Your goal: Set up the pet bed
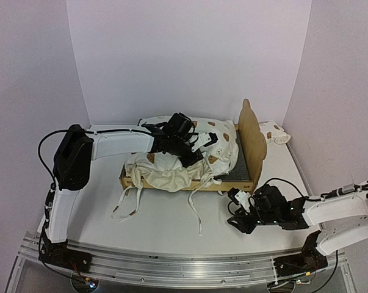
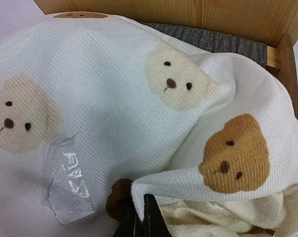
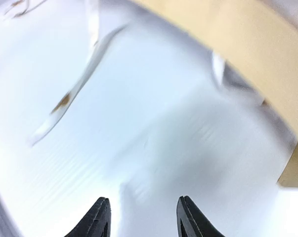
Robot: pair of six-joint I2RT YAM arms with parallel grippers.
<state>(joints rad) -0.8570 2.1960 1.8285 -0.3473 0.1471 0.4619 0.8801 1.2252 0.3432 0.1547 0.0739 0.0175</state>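
Note:
The pet bed is a light plywood frame with a bear-ear headboard and a dark grey base. Its cream bear-print mattress cushion lies crumpled on the frame, the ruffle hanging over the front rail. My left gripper is over the cushion's middle, shut on a folded edge of it. The wrist view shows the headboard and grey base beyond the cushion. My right gripper is open and empty, low over the table before the bed's front right corner.
Cream tie strings trail from the cushion onto the table in front of the bed, and one shows in the right wrist view. A small bear-print pillow lies behind the headboard at the back right. White walls enclose the back and sides.

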